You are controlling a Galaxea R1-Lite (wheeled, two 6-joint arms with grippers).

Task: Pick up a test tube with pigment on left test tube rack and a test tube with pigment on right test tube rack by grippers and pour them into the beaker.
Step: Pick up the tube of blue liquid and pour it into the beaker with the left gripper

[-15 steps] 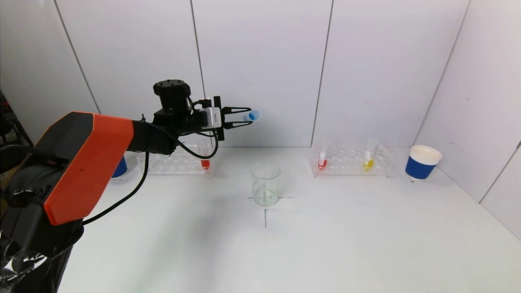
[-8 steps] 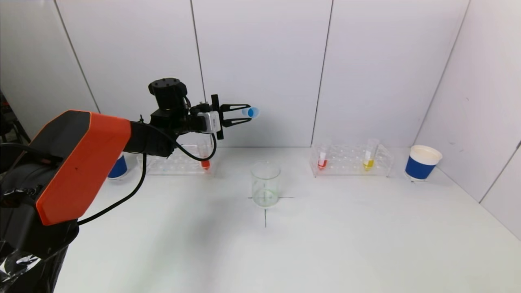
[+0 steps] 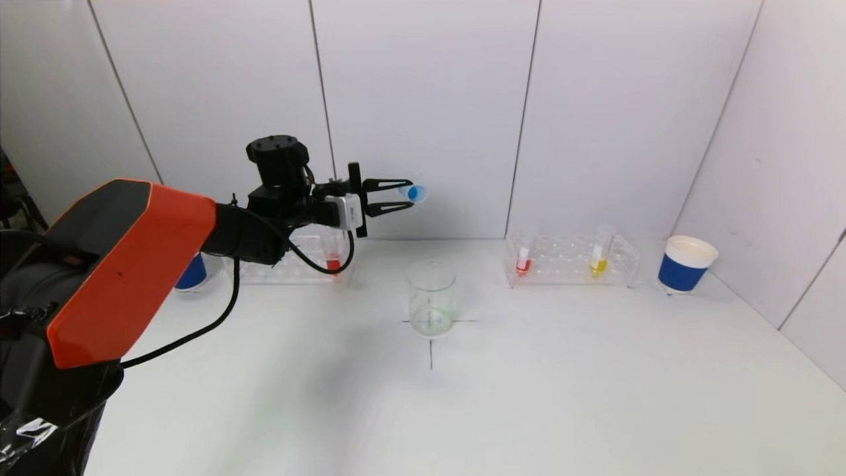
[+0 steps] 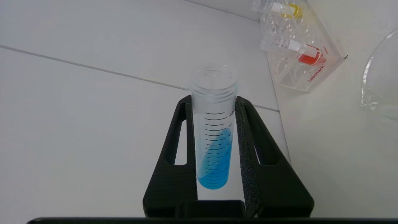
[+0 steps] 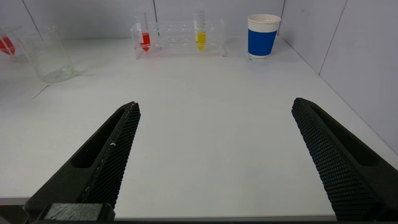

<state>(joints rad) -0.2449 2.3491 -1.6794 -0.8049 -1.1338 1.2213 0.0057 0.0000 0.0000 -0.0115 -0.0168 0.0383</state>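
My left gripper [image 3: 404, 196] hangs high over the table, a little left of and behind the beaker [image 3: 431, 299]. It is shut on a clear graduated test tube of blue pigment [image 4: 214, 149]. The tube lies across the fingertips with its open mouth towards the head camera, and the blue liquid slants inside. The left rack [image 3: 284, 266] holds a red tube [image 3: 332, 262]. In the right rack [image 3: 572, 262] stand a red tube [image 3: 523, 262] and a yellow tube [image 3: 598, 262]. My right gripper [image 5: 216, 102] is open over the near table, out of the head view.
A blue paper cup [image 3: 686, 266] stands right of the right rack, and another blue cup [image 3: 192, 272] sits left of the left rack behind my arm. The beaker stands on a black cross mark [image 3: 431, 344]. White wall panels close the back and right.
The left gripper with the blue tube rose slightly, then came down and shifted a little to the right. Everything else is as before.
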